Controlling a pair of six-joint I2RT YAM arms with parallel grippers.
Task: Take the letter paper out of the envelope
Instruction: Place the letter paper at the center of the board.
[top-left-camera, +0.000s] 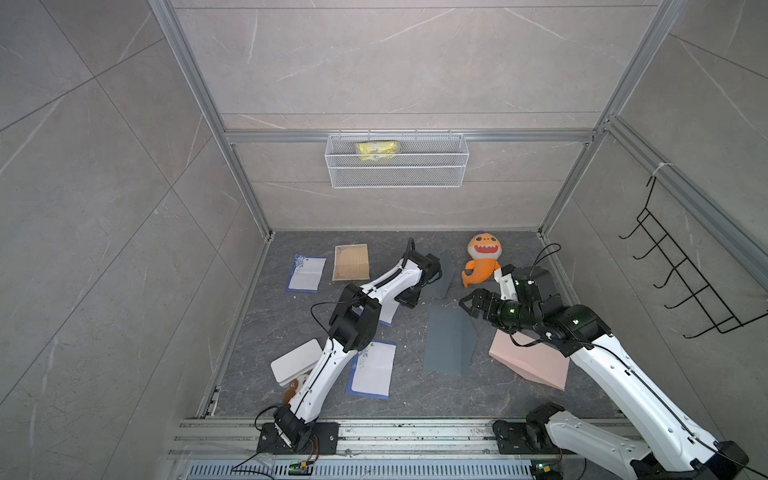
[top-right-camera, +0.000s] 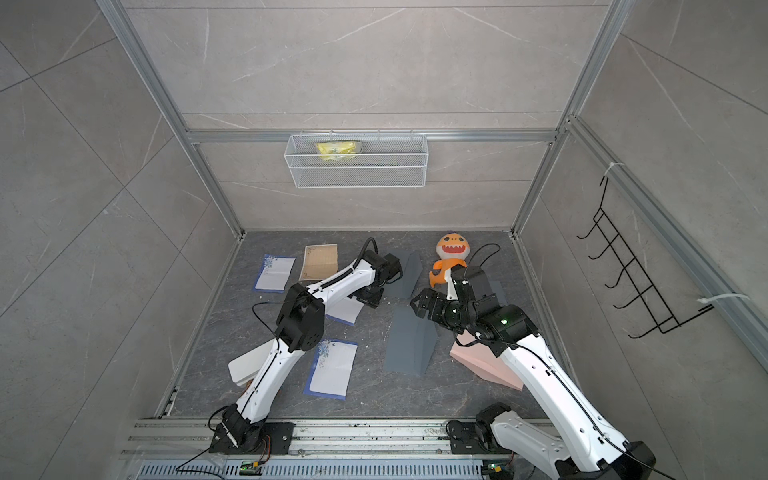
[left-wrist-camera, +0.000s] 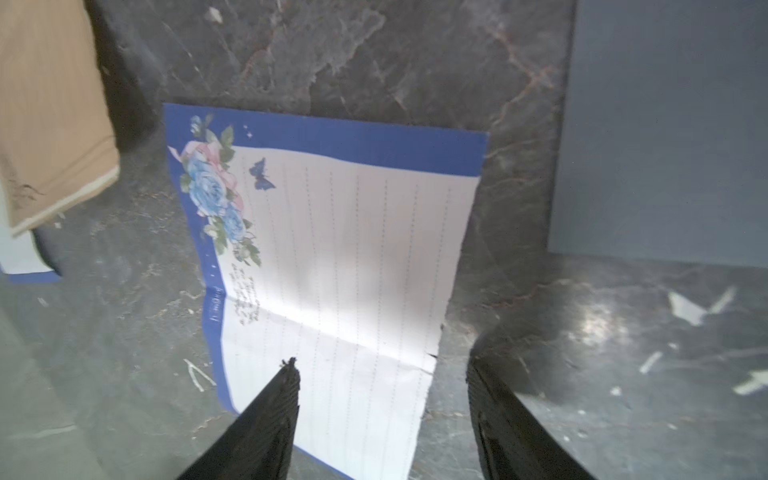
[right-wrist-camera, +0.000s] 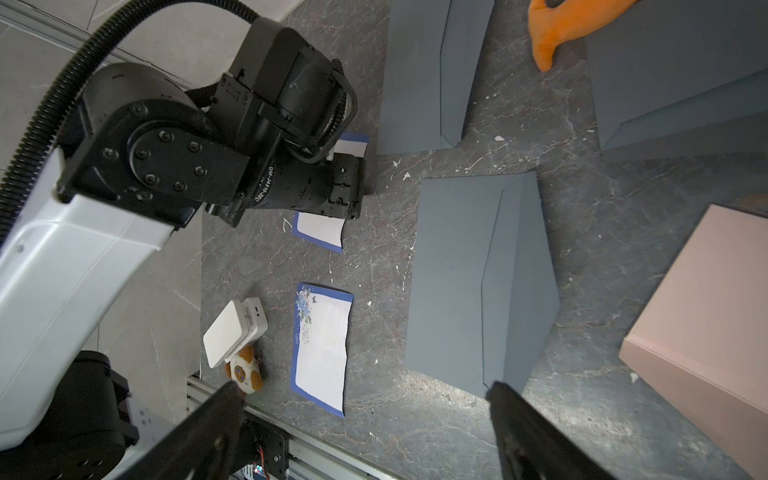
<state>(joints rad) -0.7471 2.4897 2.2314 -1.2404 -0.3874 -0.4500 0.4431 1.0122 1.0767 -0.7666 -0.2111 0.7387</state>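
Note:
A blue-bordered letter paper (left-wrist-camera: 332, 270) with a flower print lies flat on the dark floor, outside any envelope. My left gripper (left-wrist-camera: 382, 374) hovers over its near end, open, with nothing held; in a top view it (top-left-camera: 409, 300) covers most of that sheet (top-left-camera: 388, 316). A grey envelope (top-left-camera: 449, 340) lies mid-floor with its flap side up. My right gripper (top-left-camera: 466, 304) stands open high above that envelope's far end; in the right wrist view it (right-wrist-camera: 361, 388) is empty, with the envelope (right-wrist-camera: 478, 282) below it.
More sheets lie at the left: two blue-bordered ones (top-left-camera: 306, 274) (top-left-camera: 372, 370) and a tan one (top-left-camera: 351, 262). Another grey envelope (top-left-camera: 440, 278), a pink envelope (top-left-camera: 532, 361), an orange shark plush (top-left-camera: 482, 262) and a white box (top-left-camera: 297, 359) share the floor. Walls enclose three sides.

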